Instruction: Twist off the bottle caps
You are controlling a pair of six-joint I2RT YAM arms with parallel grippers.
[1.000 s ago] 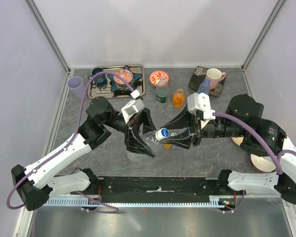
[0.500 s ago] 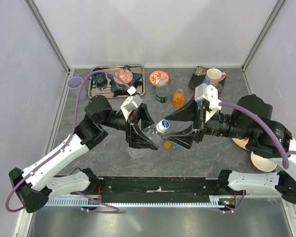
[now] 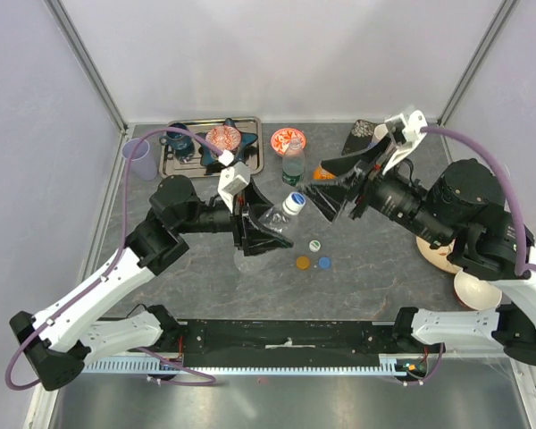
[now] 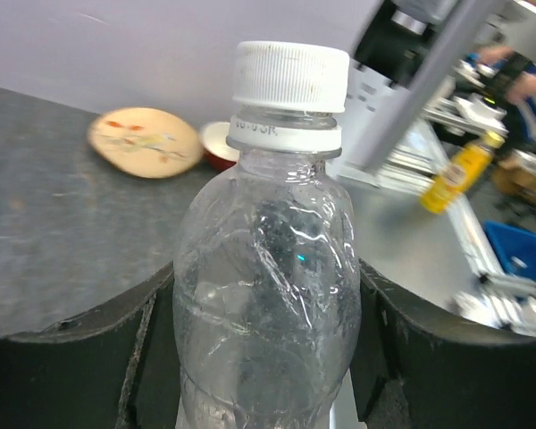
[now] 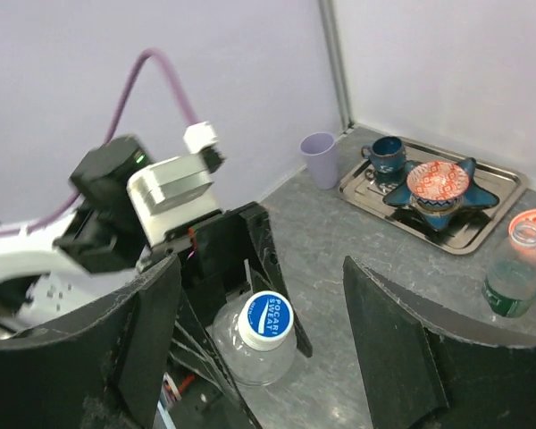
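Cap (image 3: 293, 203) is on its clear bottle (image 3: 275, 220), white with a blue label on top. The bottle's tilted, pinched around the body by the left claw (image 3: 266, 229). From the left wrist you can see the dark fingers (image 4: 71, 357) hugging both sides. The right claw (image 3: 329, 186) hangs just beside the cap, not touching it, fingers spread wide. Three more lie loose on the counter (image 3: 375, 277) close by: white-green cap (image 3: 314, 244), orange cap (image 3: 302, 263) and blue cap (image 3: 323, 263), the last two side by side with a gap between. Farther back an uncapped bottle (image 3: 293, 166) stands upright.
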